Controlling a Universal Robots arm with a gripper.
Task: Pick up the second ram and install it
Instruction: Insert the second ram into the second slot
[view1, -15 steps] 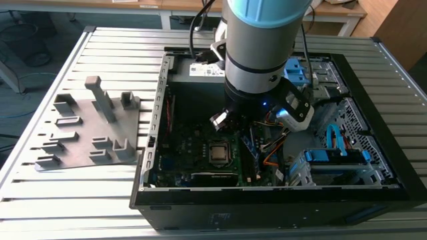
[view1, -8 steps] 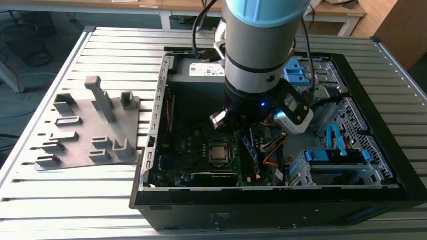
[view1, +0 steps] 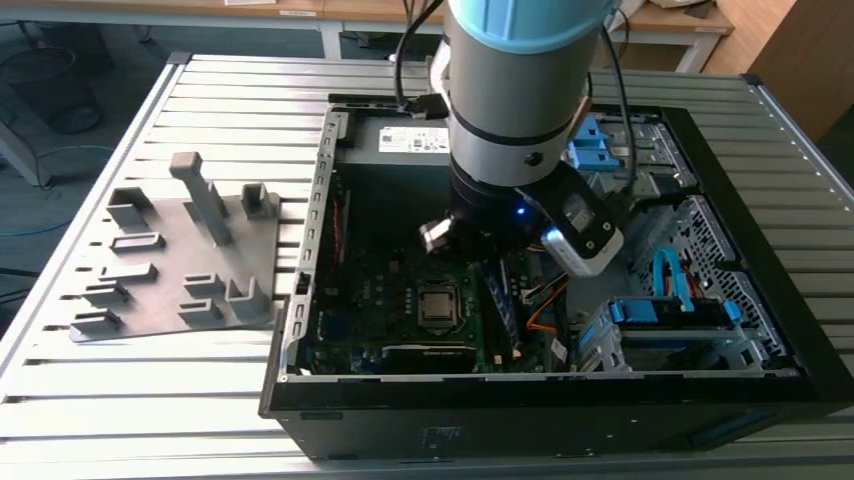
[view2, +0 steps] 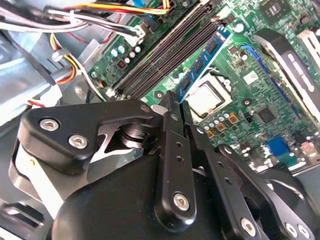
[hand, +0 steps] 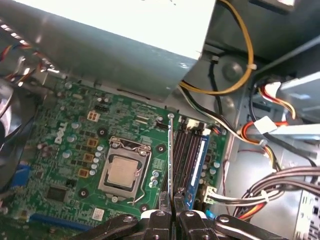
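The second ram, a thin flat stick with a blue-green board and small black chips, is clamped between the narrow black fingers of the gripper. In both wrist views it sits just beside the CPU socket, between the socket and the dark memory slots. The arm reaches steeply down into the open black computer case. Bundled coloured cables crowd past the slots, farther from the socket. A grey holder plate lies outside the case, well apart from the socket.
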